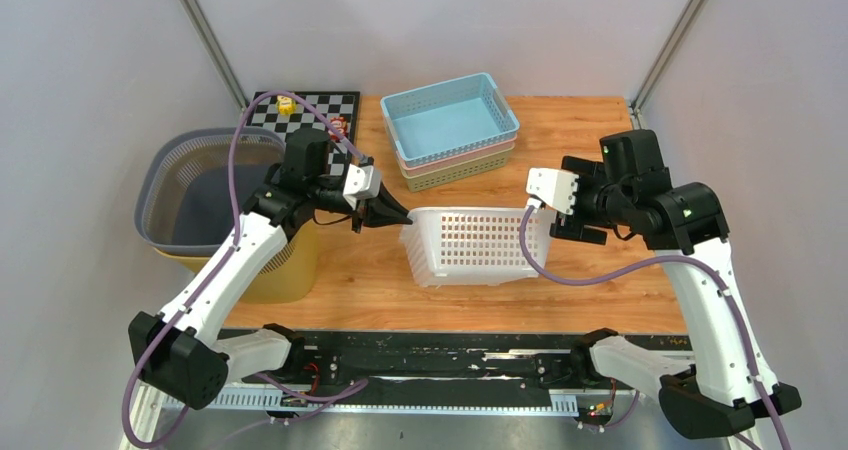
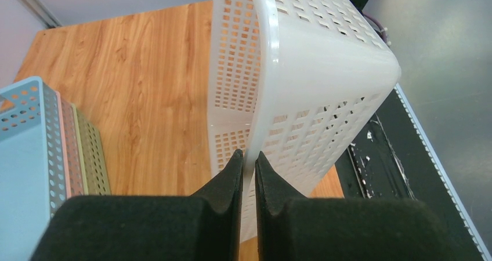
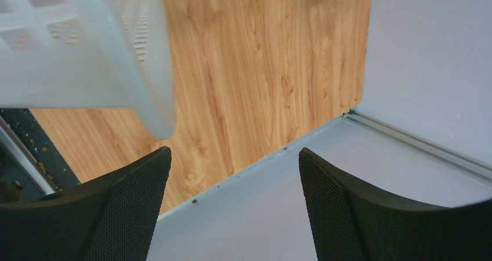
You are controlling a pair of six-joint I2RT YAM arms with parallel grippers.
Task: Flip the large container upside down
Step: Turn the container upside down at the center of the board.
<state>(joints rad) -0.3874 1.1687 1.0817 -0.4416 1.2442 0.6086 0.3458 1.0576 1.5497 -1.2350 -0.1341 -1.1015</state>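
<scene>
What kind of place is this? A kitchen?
Probably a robot test booth, not a kitchen: two white-and-black robot arms at a wooden table, plain grey screen walls around it, and practice props like the white slotted plastic basket.

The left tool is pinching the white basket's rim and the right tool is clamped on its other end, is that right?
Not quite. The left tool does pinch the rim of the white basket, but the right tool is open, gripping nothing, as the right wrist view shows.
</scene>
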